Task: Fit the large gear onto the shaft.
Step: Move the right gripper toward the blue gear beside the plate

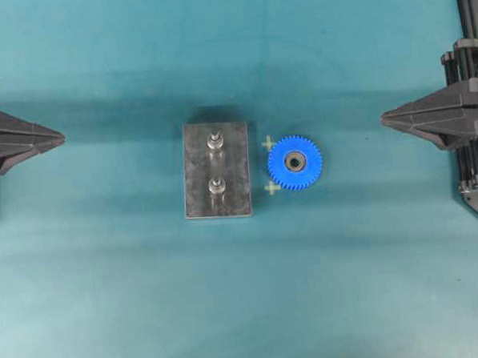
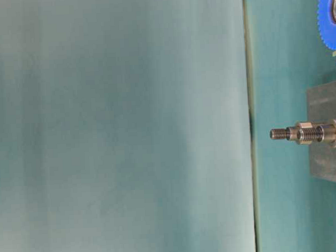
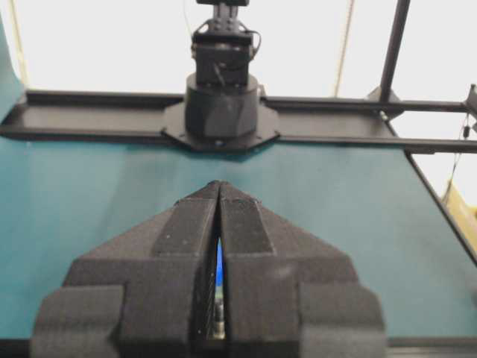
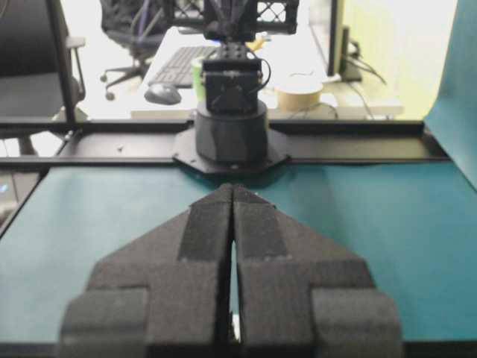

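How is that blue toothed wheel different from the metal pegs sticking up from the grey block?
The large gear is bright blue plastic; the two pegs, including the shaft, are bare silver metal. The large gear lies flat on the teal mat, while the pegs stand upright on the grey plate. The large gear is much wider than either peg. Both are round, and the large gear's hub looks metallic too.

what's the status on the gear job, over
Left gripper and right gripper shut, empty, parked wide. Large gear flat beside plate, off the shaft. Path clear.
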Controlling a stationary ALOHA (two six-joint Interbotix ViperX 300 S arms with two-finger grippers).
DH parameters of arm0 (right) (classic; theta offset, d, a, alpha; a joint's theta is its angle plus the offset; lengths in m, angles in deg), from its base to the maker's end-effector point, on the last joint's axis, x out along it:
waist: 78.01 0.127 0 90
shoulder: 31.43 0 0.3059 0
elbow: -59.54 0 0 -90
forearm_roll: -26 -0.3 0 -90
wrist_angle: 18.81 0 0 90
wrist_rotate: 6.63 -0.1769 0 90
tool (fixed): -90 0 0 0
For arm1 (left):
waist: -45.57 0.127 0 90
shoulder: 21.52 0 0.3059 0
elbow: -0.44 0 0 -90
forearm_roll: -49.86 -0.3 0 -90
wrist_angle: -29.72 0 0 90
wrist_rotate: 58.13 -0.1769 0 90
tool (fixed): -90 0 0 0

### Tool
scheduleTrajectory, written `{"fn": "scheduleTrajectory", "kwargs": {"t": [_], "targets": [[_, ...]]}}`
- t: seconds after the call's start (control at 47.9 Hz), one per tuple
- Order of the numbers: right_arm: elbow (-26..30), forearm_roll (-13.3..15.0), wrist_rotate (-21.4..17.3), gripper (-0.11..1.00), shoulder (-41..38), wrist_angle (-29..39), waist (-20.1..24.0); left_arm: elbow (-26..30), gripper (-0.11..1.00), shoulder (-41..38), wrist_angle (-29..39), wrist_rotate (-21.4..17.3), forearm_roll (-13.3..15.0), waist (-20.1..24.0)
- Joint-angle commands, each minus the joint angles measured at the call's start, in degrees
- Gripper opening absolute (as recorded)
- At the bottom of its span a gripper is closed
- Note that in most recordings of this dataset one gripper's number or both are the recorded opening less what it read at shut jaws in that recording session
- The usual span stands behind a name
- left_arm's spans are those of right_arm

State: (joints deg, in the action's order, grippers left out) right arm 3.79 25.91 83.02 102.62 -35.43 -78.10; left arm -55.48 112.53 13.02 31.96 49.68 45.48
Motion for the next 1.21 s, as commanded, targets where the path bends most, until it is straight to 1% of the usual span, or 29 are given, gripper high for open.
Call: {"fn": "scheduleTrajectory", "kwargs": {"t": [0.0, 0.042, 0.104, 0.167, 0.25, 0.417, 0.501, 0.647, 0.772, 0.876, 1.064, 1.189], "targets": [[0.4, -0.4, -0.4, 0.01, -0.9, -0.1, -0.6, 0.4, 0.00, -2.5, 2.7, 2.5, -0.4, -0.3], [0.4, -2.9, -0.8, 0.01, -1.2, 2.5, -1.4, 1.0, 0.00, -3.5, 4.8, 3.9, -0.4, -0.3], [1.0, -6.4, -1.8, 0.01, -1.9, 8.4, -2.8, 2.0, 0.00, -5.4, 7.6, 5.4, -0.4, -0.3], [2.3, -8.5, -2.8, 0.01, -3.1, 15.4, -5.0, 3.5, 0.00, -7.5, 9.8, 6.3, -0.4, -0.3], [4.0, -8.4, -3.3, 0.01, -4.6, 21.4, -6.8, 4.7, 0.00, -9.9, 11.4, 6.3, -0.4, -0.3], [6.8, -8.5, -3.3, 0.01, -9.8, 30.6, -9.4, 6.1, 0.00, -15.0, 14.1, 6.2, -0.6, -0.3], [8.4, -8.5, -3.3, 0.01, -14.1, 34.7, -10.5, 6.9, 0.00, -16.8, 15.5, 6.2, -0.5, -0.3], [13.7, -8.1, -3.1, 0.01, -24.3, 41.7, -11.3, 8.6, 0.00, -17.4, 20.0, 6.0, -0.8, -0.3], [17.4, -5.5, -2.7, 0.01, -32.2, 43.7, -11.4, 9.6, 0.00, -18.4, 23.2, 5.9, -0.9, -0.3], [19.7, -4.0, -2.3, 0.01, -37.7, 43.9, -11.3, 10.2, 0.00, -20.3, 23.3, 5.9, -0.9, -0.4], [23.3, -3.9, -1.6, 0.01, -44.2, 46.1, -11.3, 11.2, 0.00, -23.8, 23.3, 5.8, -0.9, -0.3], [25.5, -3.9, 1.2, 0.01, -47.9, 47.9, -11.3, 11.3, 0.00, -25.4, 23.3, 5.8, -0.9, -0.4]]}}
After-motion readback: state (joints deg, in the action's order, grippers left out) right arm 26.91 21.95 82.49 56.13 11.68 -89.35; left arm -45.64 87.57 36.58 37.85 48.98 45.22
